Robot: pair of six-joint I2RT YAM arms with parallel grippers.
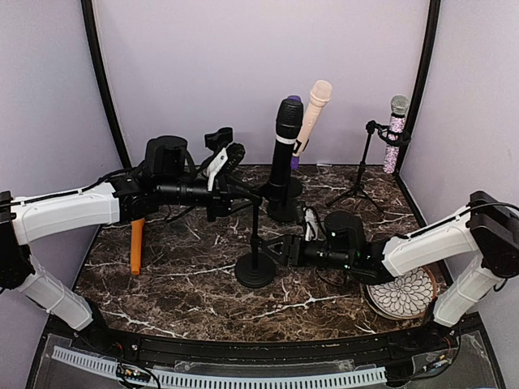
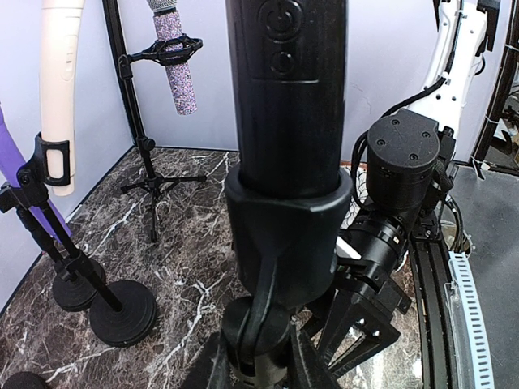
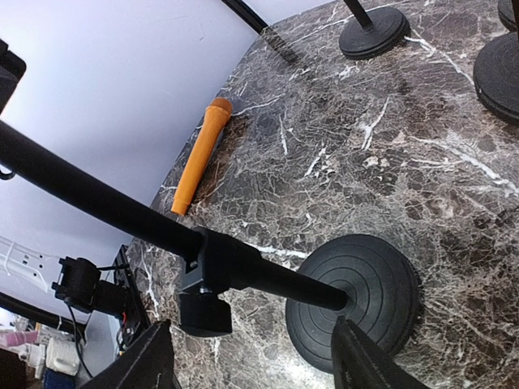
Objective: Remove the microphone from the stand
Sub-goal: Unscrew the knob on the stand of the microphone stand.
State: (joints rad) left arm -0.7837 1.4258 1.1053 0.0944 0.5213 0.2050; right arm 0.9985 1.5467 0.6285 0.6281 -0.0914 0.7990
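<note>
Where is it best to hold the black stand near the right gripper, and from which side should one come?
Probably the thin lower pole, between collar and round base, coming sideways from the right: it is slim and bare there, and the open right gripper straddles it.

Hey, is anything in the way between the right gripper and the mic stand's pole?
Nothing visible. The right gripper is open, and the stand pole lies directly ahead of it, just above the round base.
</note>
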